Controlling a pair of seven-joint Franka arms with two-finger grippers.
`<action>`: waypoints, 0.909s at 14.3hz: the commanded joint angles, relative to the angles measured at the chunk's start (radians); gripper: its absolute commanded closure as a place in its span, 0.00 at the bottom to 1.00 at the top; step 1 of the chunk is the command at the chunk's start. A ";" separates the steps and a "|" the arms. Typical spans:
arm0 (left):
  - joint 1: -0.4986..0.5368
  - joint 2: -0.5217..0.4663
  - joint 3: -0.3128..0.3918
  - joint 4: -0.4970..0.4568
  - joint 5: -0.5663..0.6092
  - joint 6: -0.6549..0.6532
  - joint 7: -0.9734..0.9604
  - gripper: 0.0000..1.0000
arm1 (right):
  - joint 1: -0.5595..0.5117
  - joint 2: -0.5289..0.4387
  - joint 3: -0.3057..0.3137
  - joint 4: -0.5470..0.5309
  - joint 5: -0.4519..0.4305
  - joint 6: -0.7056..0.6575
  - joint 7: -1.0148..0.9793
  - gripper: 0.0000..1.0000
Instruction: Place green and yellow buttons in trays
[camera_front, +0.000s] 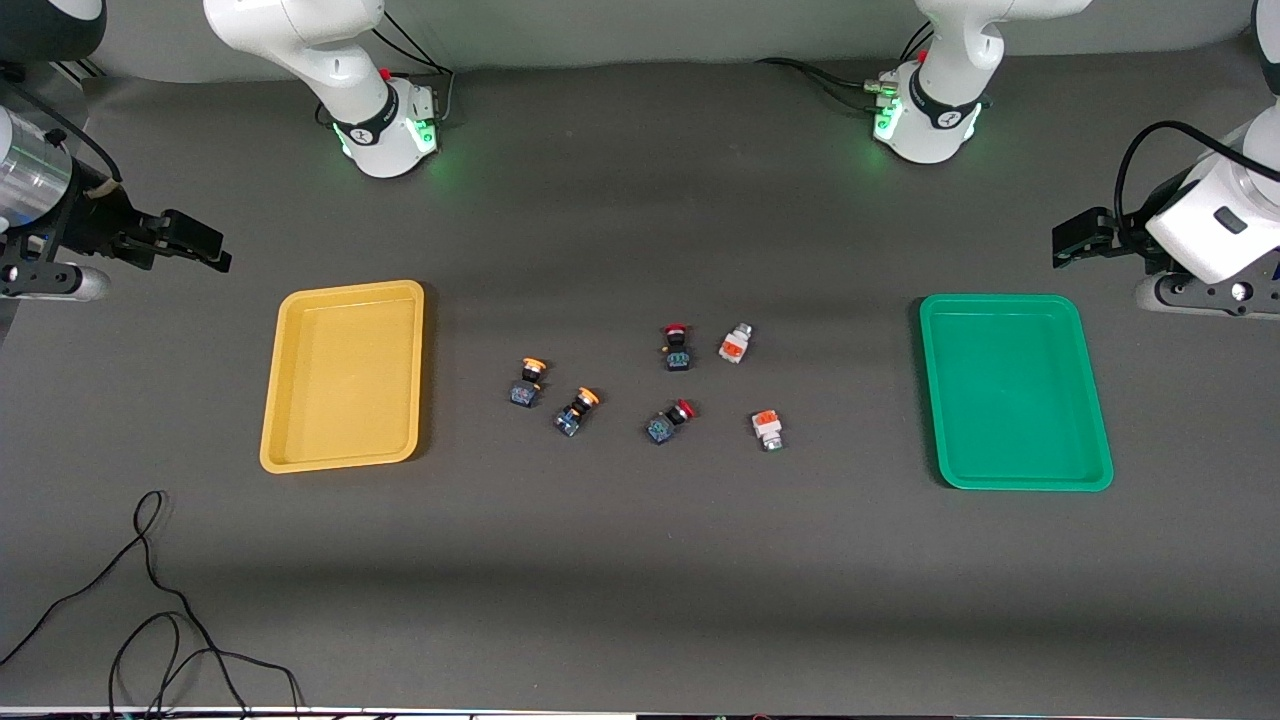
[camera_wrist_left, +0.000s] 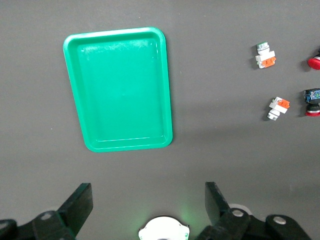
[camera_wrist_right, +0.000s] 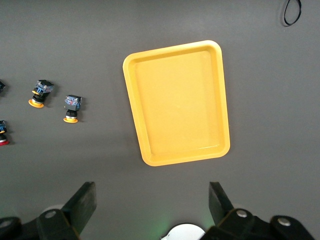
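While left arm waits and right arm moves | left gripper wide, empty, by green tray | right gripper wide, empty, by yellow tray | 6 buttons between trays

Dark grey table carries yellow tray, green tray, six loose switches between them, black cable.

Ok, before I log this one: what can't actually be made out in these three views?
- Front view: right gripper and left gripper sit at the frame's edges; the arms are cut off.
- Left wrist view: two red-capped switches are cut by the edge; the yellow tray is outside the frame.
- Right wrist view: the green tray and white-grey buttons are outside the frame.
- All views: markings on the yellow-capped buttons are too small to read.
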 joint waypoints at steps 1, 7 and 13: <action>-0.023 -0.010 0.018 -0.016 -0.008 0.021 0.017 0.00 | 0.001 0.053 0.010 0.046 0.053 -0.021 0.031 0.00; -0.028 0.005 0.008 -0.011 -0.010 0.021 -0.015 0.00 | 0.130 0.155 0.009 0.016 0.075 0.036 0.056 0.00; -0.112 0.006 -0.052 -0.109 -0.025 0.116 -0.112 0.00 | 0.297 0.349 0.010 -0.064 0.092 0.313 0.347 0.00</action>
